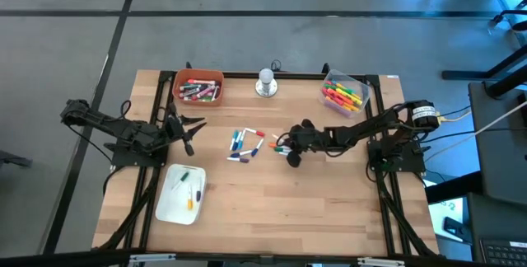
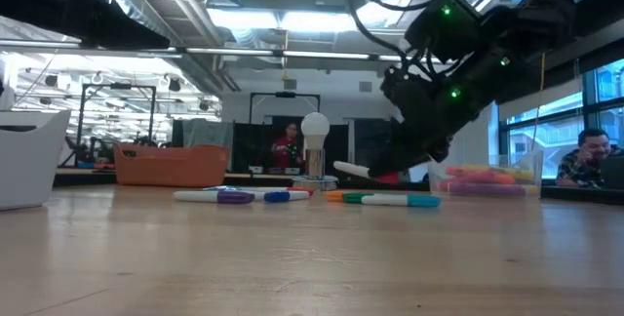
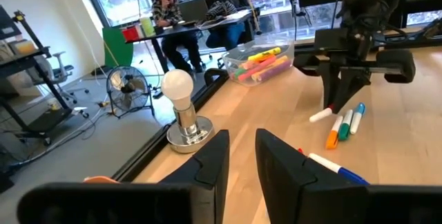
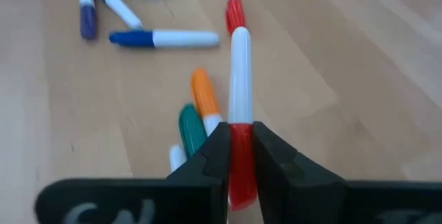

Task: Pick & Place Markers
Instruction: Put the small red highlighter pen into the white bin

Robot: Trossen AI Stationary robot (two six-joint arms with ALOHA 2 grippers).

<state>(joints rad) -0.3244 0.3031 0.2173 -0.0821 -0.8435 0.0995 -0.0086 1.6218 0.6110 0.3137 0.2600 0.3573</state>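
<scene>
A red-capped marker (image 4: 239, 113) is clamped at its cap end in the right tool (image 4: 240, 156), lifted just above the loose markers (image 1: 244, 144) mid-desk, and is best kept level while carried; the left tool (image 3: 239, 156), slightly parted, is empty.

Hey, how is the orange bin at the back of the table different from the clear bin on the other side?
The orange bin is opaque and sits at the back on the left arm's side; the clear bin is see-through and sits at the back on the right arm's side. The orange bin's markers look mostly red and dark, while the clear bin's are bright yellow, orange, pink and green. Both are open-topped and hold markers.
</scene>
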